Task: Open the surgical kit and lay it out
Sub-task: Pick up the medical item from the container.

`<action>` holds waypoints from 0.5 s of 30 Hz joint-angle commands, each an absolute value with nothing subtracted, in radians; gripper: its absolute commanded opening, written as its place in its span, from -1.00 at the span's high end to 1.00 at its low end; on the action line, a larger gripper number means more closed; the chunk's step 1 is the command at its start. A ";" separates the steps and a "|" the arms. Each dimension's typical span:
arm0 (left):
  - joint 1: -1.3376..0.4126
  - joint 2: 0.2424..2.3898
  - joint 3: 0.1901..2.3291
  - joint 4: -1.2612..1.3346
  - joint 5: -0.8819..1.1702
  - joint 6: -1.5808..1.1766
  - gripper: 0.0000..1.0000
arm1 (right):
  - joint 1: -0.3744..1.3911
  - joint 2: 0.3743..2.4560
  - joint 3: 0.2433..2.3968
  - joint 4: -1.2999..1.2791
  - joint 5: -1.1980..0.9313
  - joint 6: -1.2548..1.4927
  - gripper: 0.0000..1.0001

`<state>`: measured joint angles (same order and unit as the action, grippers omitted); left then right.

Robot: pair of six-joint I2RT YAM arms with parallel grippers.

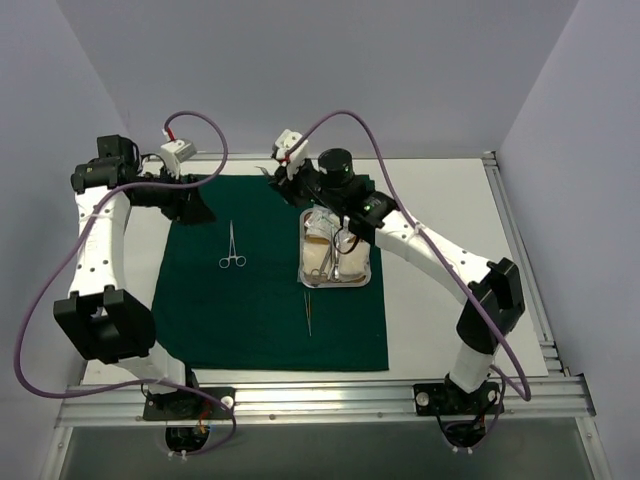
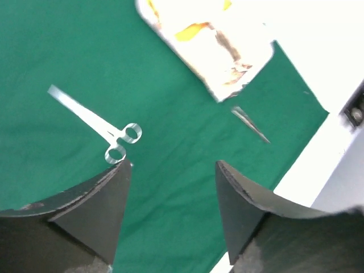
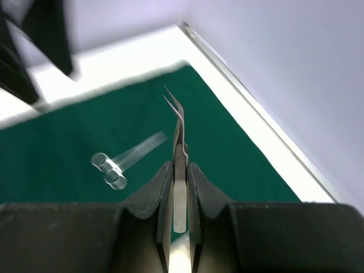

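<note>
**Right gripper [image 3: 180, 169] clamped on thin tweezers [image 3: 177, 122] above the spread green cloth [image 1: 270, 335].**

The tweezers' long axis runs straight out from the closed jaws towards the cloth's left side, with bare cloth directly beneath, so the left gripper looks best placed to take them. A ring-handled clamp [image 1: 232, 247] and a second pair of tweezers [image 1: 308, 312] lie flat on the cloth, beside the steel tray [image 1: 336, 284]. The left gripper [image 2: 173, 168], fingers apart and empty, hovers over the far-left corner.
</note>
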<state>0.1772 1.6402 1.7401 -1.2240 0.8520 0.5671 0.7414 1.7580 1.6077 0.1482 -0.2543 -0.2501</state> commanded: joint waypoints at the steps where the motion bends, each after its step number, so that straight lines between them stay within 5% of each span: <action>1: 0.146 1.534 1.764 -1.234 1.058 0.655 -0.45 | 0.805 1.669 1.528 0.511 -0.408 -0.070 1.00; 15: 0.029 1.443 1.721 -1.072 1.207 0.600 -0.43 | 0.873 1.675 1.499 0.805 -0.528 0.176 1.00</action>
